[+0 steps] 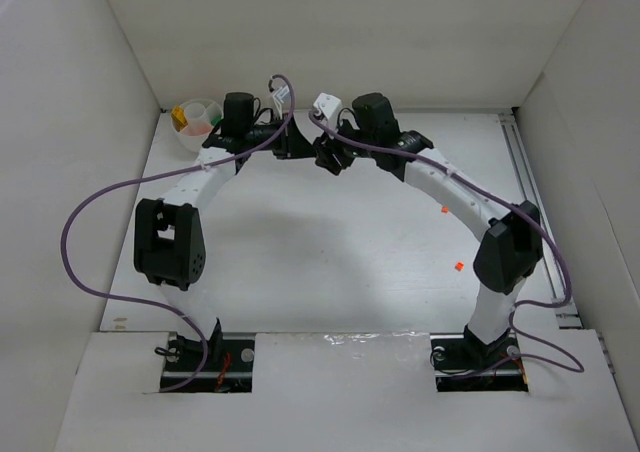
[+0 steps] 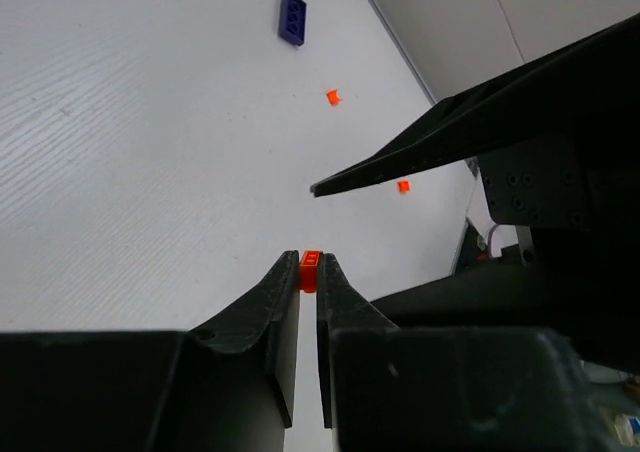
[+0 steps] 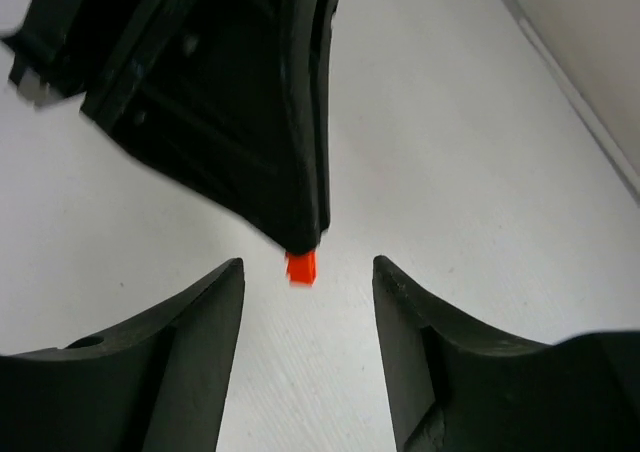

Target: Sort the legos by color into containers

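White worktop, white walls. left end effector (image 2: 309, 263) pinched shut on red-orange lego (image 2: 310, 271), right at tips. right end effector (image 3: 308, 266) spread wide, straddling it, no contact. bowl (image 1: 190, 140) at 9 o'clock from left end effector, far nearer that side, so its drop imo.

Lab test cell, probably. My left arm (image 1: 170, 237) and right arm (image 1: 505, 247) are bolted to a white table (image 1: 330, 262), boxed in by plain white panels (image 1: 60, 122), with a loose purple cable (image 1: 65, 244) and a metal rail (image 1: 520, 157) on the right.
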{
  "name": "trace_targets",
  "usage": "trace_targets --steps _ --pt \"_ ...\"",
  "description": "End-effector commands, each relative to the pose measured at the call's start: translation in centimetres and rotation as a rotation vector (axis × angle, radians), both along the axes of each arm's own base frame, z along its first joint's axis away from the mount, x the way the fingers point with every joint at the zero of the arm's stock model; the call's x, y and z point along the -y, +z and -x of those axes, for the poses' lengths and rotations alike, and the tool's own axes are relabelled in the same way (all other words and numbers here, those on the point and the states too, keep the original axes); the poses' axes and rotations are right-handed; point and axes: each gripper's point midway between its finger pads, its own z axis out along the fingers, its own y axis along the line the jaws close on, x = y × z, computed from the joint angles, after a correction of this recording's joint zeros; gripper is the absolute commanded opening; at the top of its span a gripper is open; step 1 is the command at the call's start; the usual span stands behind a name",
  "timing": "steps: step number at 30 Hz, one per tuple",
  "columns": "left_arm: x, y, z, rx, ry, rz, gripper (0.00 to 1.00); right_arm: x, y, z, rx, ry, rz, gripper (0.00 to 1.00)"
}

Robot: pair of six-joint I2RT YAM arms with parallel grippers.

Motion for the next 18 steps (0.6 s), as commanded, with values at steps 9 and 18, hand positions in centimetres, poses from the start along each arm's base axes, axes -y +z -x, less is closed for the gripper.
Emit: trace_targets --steps 9,18 --pt "-10.1 3.7 -6.4 0.201 0.378 -0.206 0.00 8.0 0.0 0.6 0.049 -0.132 -0.043 0.62" --pt "-24.8 2.8 -12.6 0.309 0.799 -0.626 0.00 16.8 -4.1 -0.9 -0.082 -0.328 0.000 0.61"
